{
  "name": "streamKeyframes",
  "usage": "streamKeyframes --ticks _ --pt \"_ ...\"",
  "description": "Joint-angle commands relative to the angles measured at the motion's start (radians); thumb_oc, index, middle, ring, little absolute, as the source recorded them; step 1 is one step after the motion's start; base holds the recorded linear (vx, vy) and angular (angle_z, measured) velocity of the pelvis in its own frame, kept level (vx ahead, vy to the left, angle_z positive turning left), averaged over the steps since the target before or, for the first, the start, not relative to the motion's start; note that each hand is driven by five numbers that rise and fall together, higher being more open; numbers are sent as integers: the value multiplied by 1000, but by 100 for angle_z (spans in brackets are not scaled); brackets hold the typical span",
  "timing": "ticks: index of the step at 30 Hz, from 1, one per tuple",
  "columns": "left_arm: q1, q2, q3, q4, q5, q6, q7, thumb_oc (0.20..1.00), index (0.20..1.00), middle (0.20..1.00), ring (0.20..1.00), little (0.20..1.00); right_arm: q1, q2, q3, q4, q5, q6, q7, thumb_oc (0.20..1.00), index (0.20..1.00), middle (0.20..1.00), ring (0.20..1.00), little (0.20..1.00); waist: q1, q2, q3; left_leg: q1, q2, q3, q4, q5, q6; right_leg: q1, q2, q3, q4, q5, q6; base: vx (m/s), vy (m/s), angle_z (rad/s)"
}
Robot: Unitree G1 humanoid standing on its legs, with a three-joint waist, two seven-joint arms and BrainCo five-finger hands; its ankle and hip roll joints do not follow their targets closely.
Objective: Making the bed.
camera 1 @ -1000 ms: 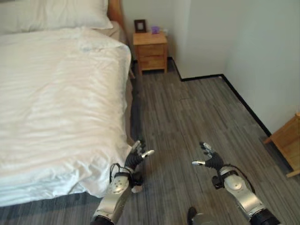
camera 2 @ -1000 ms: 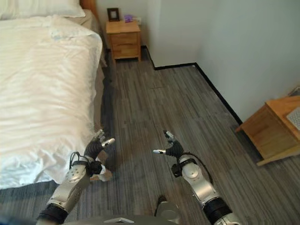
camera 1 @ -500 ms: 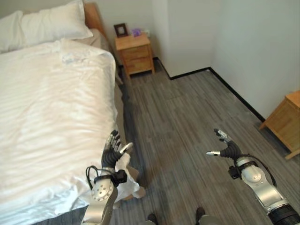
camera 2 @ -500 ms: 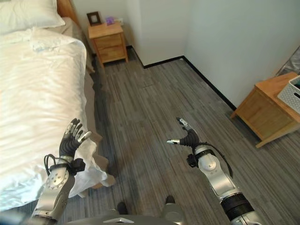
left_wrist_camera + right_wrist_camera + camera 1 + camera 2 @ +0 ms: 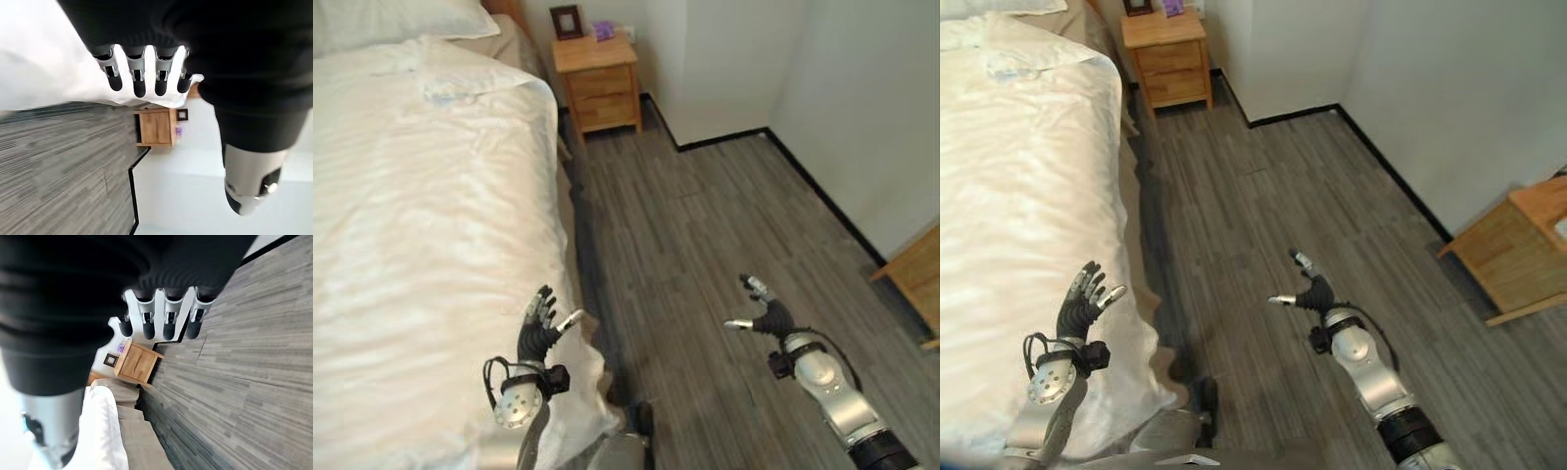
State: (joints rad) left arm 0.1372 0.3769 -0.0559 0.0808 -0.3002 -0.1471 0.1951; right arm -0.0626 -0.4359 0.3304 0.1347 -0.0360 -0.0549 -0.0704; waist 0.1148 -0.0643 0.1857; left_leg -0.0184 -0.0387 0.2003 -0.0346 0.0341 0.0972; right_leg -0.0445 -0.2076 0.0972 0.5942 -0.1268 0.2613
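Note:
A bed under a white duvet [image 5: 421, 225] takes up the left of the eye views, with a pillow [image 5: 401, 18] at its head. The duvet's near corner [image 5: 582, 411] hangs over the bed's side toward the floor. My left hand [image 5: 540, 331] is raised over that corner with straight, spread fingers and holds nothing; its fingers [image 5: 139, 78] show straight in the left wrist view. My right hand [image 5: 766, 315] hovers over the grey wood floor [image 5: 705, 225] to the right of the bed, fingers straight and empty, as its fingers [image 5: 168, 318] show in the right wrist view.
A wooden nightstand [image 5: 599, 69] stands by the bed's head with a picture frame [image 5: 567, 21] and a small purple thing [image 5: 603, 30] on it. White walls with a black skirting [image 5: 822, 201] bound the floor. Another wooden piece of furniture [image 5: 1518, 250] sits at the right.
The camera has tilted down and shifted. My left hand now sits a little lower over the duvet corner, and my right hand is nearer the middle. Both stay open and empty.

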Motion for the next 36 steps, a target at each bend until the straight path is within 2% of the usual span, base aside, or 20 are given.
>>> streamKeyframes --ticks 1,3,5,6,9,11,13,15,16,17,18,19,22,24,26,27,28,29,31,36 --pt "-11 57 2 -73 52 -38 8 1000 1000 1000 1000 1000 -86 -21 -13 -54 -47 -55 -21 1000 1000 1000 1000 1000 -56 22 -14 -36 65 -73 -53 27 -94 65 78 -36 -12 279 -62 620 78 37" --pt "-29 58 -12 -84 55 -40 6 1000 1000 1000 1000 1000 -83 -20 -26 -64 -41 -57 -27 1000 1000 1000 1000 1000 -102 26 1 15 57 -105 -53 -13 -95 -31 96 -55 -35 165 -100 498 17 24" --pt "-30 57 -11 -84 55 -40 6 1000 1000 1000 1000 1000 -84 -20 -26 -65 -41 -57 -27 1000 1000 1000 1000 1000 -104 30 0 12 61 -107 -53 -11 -96 -31 100 -58 -40 170 -102 323 -61 45" --pt "-64 69 -10 -64 31 -48 5 1000 1000 1000 1000 1000 -103 -17 -32 -80 -14 -59 -25 1000 1000 1000 1000 1000 -154 21 4 77 52 -141 -53 -66 -115 -120 123 -76 -300 85 -123 712 -156 58" --pt "-86 74 -4 -61 23 -48 6 1000 1000 1000 1000 1000 -129 -8 -30 -72 8 -57 -24 1000 1000 1000 1000 1000 -203 17 2 164 55 -199 -53 -142 -138 -175 125 -76 -617 156 -104 636 -143 36" --pt "-94 68 -5 -51 22 -49 12 1000 1000 1000 1000 1000 -136 -2 -32 -66 10 -56 -31 1000 1000 1000 1000 1000 -218 25 5 191 67 -216 -53 -163 -146 -206 128 -61 -671 188 -90 483 -132 62" --pt "-87 54 -15 -50 16 -63 -3 1000 1000 1000 1000 1000 -121 7 -29 -65 20 -64 -38 1000 1000 1000 1000 1000 -238 25 -16 263 88 -254 -53 -231 -159 -243 132 -44 -672 208 -88 597 -220 53" --pt "-79 48 -14 -40 15 -63 2 1000 1000 1000 1000 1000 -108 13 -23 -55 31 -76 -23 1000 1000 1000 1000 1000 -249 19 -27 306 97 -275 -53 -220 -163 -220 144 -21 -661 235 -103 378 -190 99" --pt "-61 41 -13 -41 13 -64 -3 1000 1000 1000 1000 1000 -95 17 -21 -46 31 -70 -23 1000 1000 1000 1000 1000 -253 22 -33 303 113 -286 10 -207 -177 -195 145 -13 -656 247 -110 645 -362 109" --pt "-58 29 -17 -30 6 -64 3 1000 1000 1000 1000 1000 -95 16 -5 -20 42 -78 -21 1000 1000 1000 1000 1000 -262 34 -42 245 118 -268 213 -118 -210 -138 138 -31 -663 252 -130 413 -243 92" --pt "-58 29 -18 -30 6 -64 3 1000 1000 1000 1000 1000 -95 16 -5 -20 42 -78 -21 1000 1000 1000 1000 1000 -263 35 -42 244 119 -268 214 -119 -210 -137 139 -31 -663 252 -130 453 -356 71" --pt "-66 18 -15 -17 -23 -63 16 1000 1000 1000 1000 1000 -96 6 -10 -12 51 -74 -28 1000 1000 1000 1000 1000 -246 5 -15 95 116 -250 524 36 -232 -65 110 -34 -664 247 -173 309 -307 39" --pt "-58 9 -15 -13 -44 -63 11 1000 1000 1000 1000 1000 -93 -5 -21 -14 55 -63 -32 1000 1000 1000 1000 1000 -208 -37 7 -57 129 -116 675 -9 -202 29 84 -25 -681 211 -199 329 -251 -18" --pt "-57 8 -14 -10 -38 -58 10 1000 1000 1000 1000 1000 -93 -7 -20 -10 51 -60 -30 1000 1000 1000 1000 1000 -194 -39 10 -101 116 -88 654 -25 -199 47 78 -20 -681 198 -197 193 -5 -21" --pt "-45 -1 -4 -9 -29 -56 4 1000 1000 1000 1000 1000 -91 -13 -19 -6 41 -54 -22 1000 1000 1000 1000 1000 -175 -16 9 -125 94 -72 495 -35 -192 76 86 -5 -681 164 -188 286 113 -21" --pt "-31 4 6 -101 4 -54 6 1000 1000 1000 1000 1000 -87 -18 -21 -29 36 -54 -13 1000 1000 1000 1000 1000 -161 17 4 -96 89 -85 277 -41 -183 86 101 -6 -681 138 -180 267 128 -25" --pt "-24 2 7 -111 7 -47 7 1000 1000 1000 1000 1000 -85 -20 -21 -31 36 -53 -13 1000 1000 1000 1000 1000 -161 15 5 -81 86 -84 260 -36 -182 92 98 -6 -681 134 -180 327 157 -36" --pt "7 -13 34 -168 -15 -47 -16 1000 1000 1000 1000 1000 -82 -34 -35 -55 28 -57 -12 1000 1000 1000 1000 1000 -144 36 5 -37 75 -120 134 -38 -180 111 103 -19 -672 110 -184 195 68 -39" --pt "43 -26 26 -194 -37 -44 -42 1000 1000 1000 1000 1000 -70 -25 -36 -53 24 -55 1 1000 1000 1000 1000 1000 -153 50 -7 30 78 -130 60 -37 -170 123 111 -41 -646 89 -183 226 88 -4" --pt "57 -17 9 -204 -67 -39 -58 1000 1000 1000 1000 1000 -93 -8 -3 -65 23 -58 9 1000 1000 1000 1000 1000 -143 36 -42 86 79 -127 -31 -22 -158 136 93 -41 -643 94 -172 128 64 8"
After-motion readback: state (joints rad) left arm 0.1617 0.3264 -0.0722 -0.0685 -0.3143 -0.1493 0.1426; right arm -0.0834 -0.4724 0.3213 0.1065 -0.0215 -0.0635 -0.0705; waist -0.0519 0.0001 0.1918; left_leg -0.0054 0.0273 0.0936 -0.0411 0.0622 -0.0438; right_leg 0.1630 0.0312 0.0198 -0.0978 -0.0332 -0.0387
